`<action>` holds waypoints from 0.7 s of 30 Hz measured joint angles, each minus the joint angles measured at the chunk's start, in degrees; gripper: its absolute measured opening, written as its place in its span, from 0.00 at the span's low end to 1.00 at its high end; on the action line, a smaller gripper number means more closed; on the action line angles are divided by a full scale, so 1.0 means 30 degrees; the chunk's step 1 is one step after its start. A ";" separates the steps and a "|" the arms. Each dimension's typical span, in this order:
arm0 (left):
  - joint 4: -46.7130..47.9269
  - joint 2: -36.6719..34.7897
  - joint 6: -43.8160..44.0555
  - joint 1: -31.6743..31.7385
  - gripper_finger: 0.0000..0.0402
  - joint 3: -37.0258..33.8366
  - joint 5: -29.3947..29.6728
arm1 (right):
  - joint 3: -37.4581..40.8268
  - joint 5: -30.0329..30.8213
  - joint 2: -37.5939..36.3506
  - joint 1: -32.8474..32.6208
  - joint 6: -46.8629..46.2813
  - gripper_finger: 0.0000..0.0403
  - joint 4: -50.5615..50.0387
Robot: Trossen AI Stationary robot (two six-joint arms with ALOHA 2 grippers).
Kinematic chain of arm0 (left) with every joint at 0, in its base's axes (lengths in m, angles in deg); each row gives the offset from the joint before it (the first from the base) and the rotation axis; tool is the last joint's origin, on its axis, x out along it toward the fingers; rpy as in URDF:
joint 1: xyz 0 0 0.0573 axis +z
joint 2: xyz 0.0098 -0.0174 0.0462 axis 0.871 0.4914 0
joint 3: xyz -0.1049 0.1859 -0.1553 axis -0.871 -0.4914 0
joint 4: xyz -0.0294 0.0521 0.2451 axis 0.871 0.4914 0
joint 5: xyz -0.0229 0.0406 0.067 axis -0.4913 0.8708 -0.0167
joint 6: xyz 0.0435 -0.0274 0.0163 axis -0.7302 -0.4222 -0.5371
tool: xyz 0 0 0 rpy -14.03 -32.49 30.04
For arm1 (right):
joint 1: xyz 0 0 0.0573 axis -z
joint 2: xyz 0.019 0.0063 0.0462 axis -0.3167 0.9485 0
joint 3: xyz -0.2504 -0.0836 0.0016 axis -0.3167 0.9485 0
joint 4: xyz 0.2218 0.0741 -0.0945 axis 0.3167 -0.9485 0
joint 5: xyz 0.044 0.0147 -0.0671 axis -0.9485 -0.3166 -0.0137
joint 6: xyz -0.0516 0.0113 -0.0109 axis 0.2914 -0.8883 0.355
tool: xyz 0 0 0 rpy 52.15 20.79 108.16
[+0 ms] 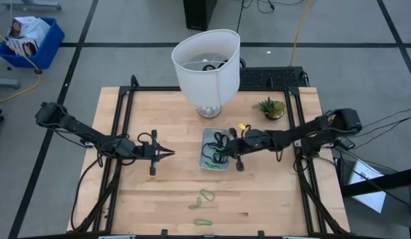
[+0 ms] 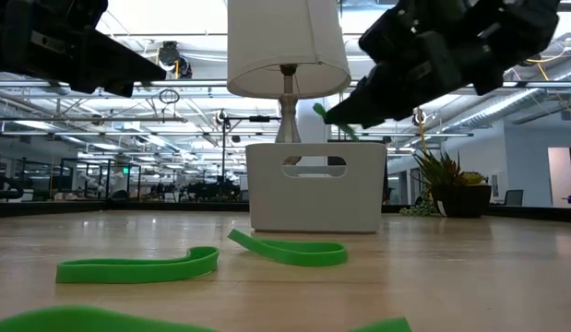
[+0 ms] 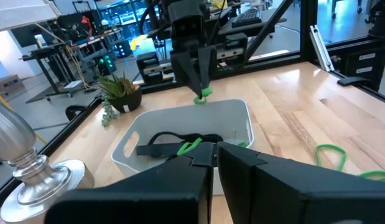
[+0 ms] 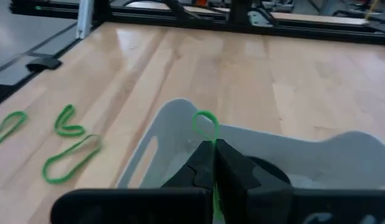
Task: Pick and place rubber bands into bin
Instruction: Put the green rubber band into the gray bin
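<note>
The light-grey bin sits mid-table and holds black rubber bands and a green one. My right gripper hovers over the bin, shut on a light-green rubber band. The bin also shows in the right wrist view and the low view. Three more green bands lie flat on the table toward the near edge. My left gripper is shut and empty, left of the bin, pointing at it. My right gripper pinches the green band between its two fingertips, and a small loop of it sticks out past the tips. The fingers slant down from the table's right side. The band is lifted clear above the bin's inside.
A white lampshade on a silver base stands just behind the bin. A small potted plant is at the far right. A blue crate is on the floor beyond the table. Bare wood lies in front of the bin around the loose bands.
</note>
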 joint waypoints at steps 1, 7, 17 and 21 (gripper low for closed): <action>0.0033 -0.0001 0.0000 0.0000 0.08 0.0000 0.0001 | -0.0140 -0.0318 0.0280 0.0109 0.0031 0.00 0.0131; 0.0133 -0.0001 -0.0012 0.0000 0.08 -0.0007 0.0000 | -0.0528 -0.0730 0.1198 0.0409 0.0093 0.03 0.0116; 0.0243 0.0006 -0.0015 0.0000 0.08 -0.0007 0.0007 | -0.0550 0.0222 0.1116 0.0407 -0.0792 0.38 0.0164; 0.0250 0.0006 -0.0015 0.0000 0.08 -0.0007 0.0000 | -0.0535 0.0321 0.0300 0.0390 -0.0790 0.45 0.0064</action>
